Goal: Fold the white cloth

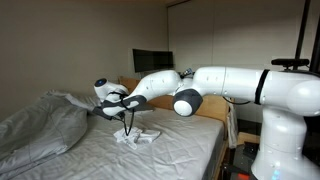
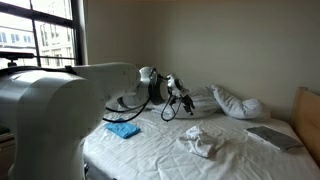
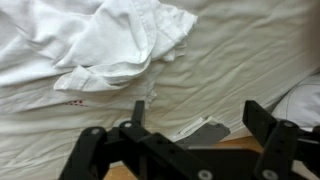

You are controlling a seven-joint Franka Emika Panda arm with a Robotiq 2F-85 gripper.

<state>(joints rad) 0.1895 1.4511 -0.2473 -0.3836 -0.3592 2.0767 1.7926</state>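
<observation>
The white cloth (image 1: pixel 137 137) lies crumpled on the bedsheet, away from the big duvet. It shows in both exterior views (image 2: pixel 200 140) and fills the upper left of the wrist view (image 3: pixel 105 45). My gripper (image 1: pixel 118 104) hangs in the air above the bed, higher than the cloth and to one side of it (image 2: pixel 186 104). In the wrist view its two black fingers (image 3: pixel 200 118) stand wide apart with only bedsheet and a grey flat piece between them. The gripper is open and empty.
A rumpled grey-white duvet (image 1: pixel 40 125) is piled at one end of the bed (image 2: pixel 240 103). A blue cloth (image 2: pixel 123 130) lies near the robot base. A grey flat item (image 2: pixel 272 137) lies by the wooden headboard (image 2: pixel 308 120). A dark monitor (image 1: pixel 150 61) stands behind the bed.
</observation>
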